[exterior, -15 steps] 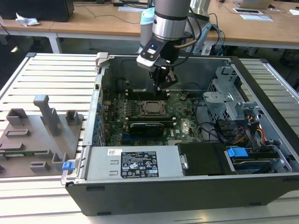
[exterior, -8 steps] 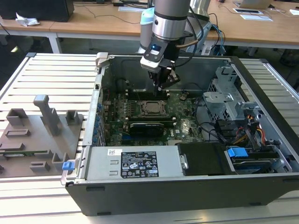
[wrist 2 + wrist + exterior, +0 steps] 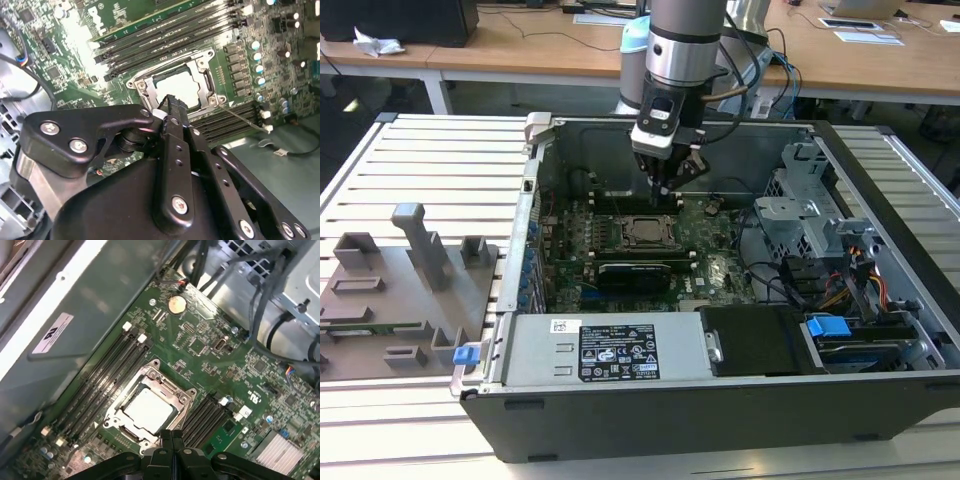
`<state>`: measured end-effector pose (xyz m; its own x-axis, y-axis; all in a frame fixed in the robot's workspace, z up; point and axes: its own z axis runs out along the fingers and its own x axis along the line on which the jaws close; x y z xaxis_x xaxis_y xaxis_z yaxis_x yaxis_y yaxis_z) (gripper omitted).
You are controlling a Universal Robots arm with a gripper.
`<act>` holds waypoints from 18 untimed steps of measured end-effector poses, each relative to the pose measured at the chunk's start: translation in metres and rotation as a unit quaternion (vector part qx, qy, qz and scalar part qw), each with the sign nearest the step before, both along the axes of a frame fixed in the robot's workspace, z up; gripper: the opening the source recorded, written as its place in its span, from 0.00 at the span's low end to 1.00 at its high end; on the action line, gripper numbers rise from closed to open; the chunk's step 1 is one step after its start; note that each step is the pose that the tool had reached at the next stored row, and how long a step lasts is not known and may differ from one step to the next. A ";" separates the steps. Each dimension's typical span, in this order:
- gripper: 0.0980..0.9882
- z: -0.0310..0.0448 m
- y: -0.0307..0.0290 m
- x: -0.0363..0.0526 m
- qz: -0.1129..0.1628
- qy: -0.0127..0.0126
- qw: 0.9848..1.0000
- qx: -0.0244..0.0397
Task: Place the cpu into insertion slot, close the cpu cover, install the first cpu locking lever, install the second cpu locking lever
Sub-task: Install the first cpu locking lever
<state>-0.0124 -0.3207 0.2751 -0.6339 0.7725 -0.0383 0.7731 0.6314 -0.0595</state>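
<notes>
At the exterior view's left, a grey fixture tray (image 3: 410, 290) on the slatted table (image 3: 420, 170); mid-scene, inside the open computer case (image 3: 720, 410), the cpu (image 3: 148, 407) seated in the insertion slot (image 3: 129, 399) with the cpu cover (image 3: 172, 381) down around it; gripper (image 3: 665, 192) just over the cover's edge, fingers pressed together, gripping nothing; drive cage (image 3: 800, 215) toward the exterior view's right.

Bright, even room light. Glare whitens the cpu (image 3: 178, 86) and motherboard (image 3: 80, 37) in the second wrist view. The case (image 3: 740, 420) interior is well lit.
</notes>
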 end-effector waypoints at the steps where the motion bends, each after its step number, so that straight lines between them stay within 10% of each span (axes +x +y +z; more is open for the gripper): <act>1: 0.01 0.0000 0.0000 0.0000 0.012 0.000 1.000 0.000; 9: 0.01 0.0000 0.0000 0.0000 0.076 0.000 0.997 0.000; 12: 0.01 0.0000 0.0000 0.0000 0.123 0.000 0.992 0.000; 14: 0.01 0.0000 0.0000 0.0000 0.168 0.000 0.986 0.000; 18: 0.01 0.0000 0.0000 0.0000 0.190 0.000 0.982 0.000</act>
